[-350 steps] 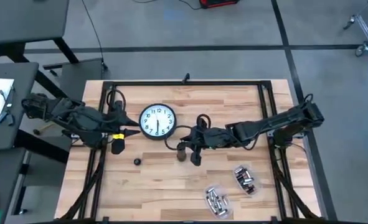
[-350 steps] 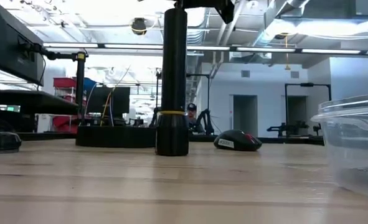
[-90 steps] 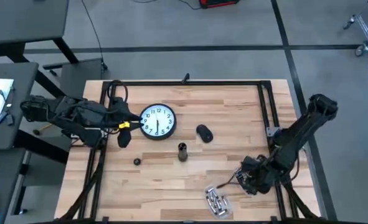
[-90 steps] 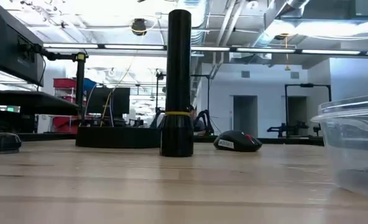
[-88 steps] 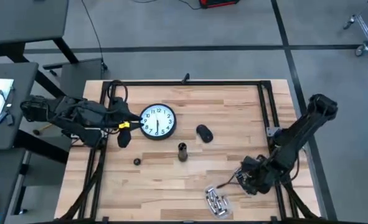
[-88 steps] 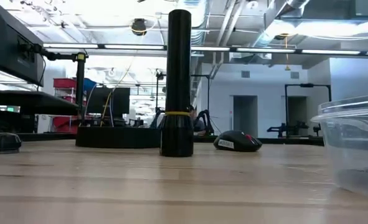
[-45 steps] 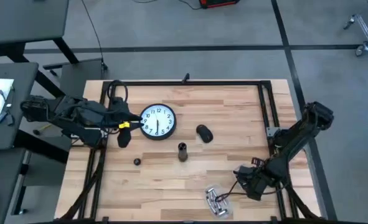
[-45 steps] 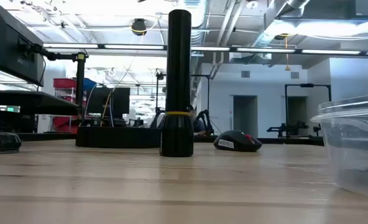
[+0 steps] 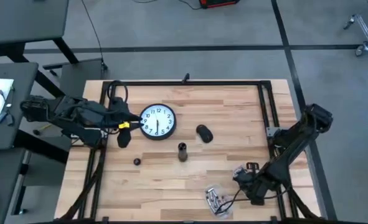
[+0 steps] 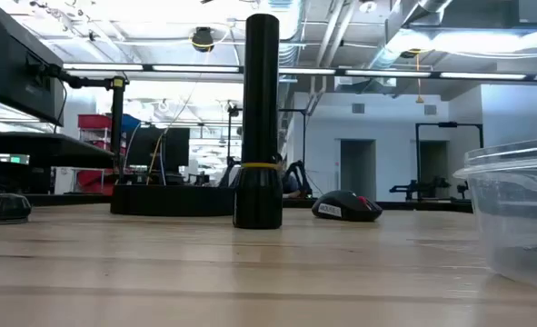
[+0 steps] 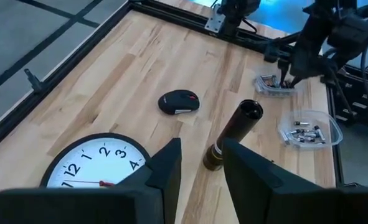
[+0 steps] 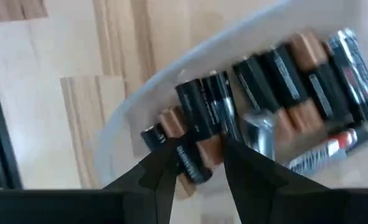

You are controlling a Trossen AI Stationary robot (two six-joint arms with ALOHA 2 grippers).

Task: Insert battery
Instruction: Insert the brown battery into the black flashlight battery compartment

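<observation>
A black flashlight [image 9: 182, 151] stands upright on its wide head [image 10: 257, 204] at the table's middle, its open end [image 11: 251, 109] up. Its black cap [image 9: 136, 162] lies to the left. My right gripper [image 12: 199, 165] is open, pointing down into a clear container [image 12: 118, 140] of batteries [image 12: 202, 112] near the front right. One finger stands on each side of a copper-and-black battery [image 12: 193, 155]. My left gripper [image 11: 199, 171] waits open beside the wall clock [image 9: 157, 121], holding nothing. My right gripper comes from above into the container, its fingers [image 12: 162, 165] on either side of one battery's copper end [image 12: 202, 152]. I cannot tell whether they touch it. The battery lies among the others in the container.
A second clear container [image 9: 216, 200] with several batteries sits near the front edge. A black mouse [image 9: 203, 132] lies right of the clock. A black metal frame [image 9: 268, 106] borders the table.
My right arm has dropped lower over the battery container, and its gripper has edged slightly toward the table's left while staying above the container. The flashlight, cap and left arm have kept still.
</observation>
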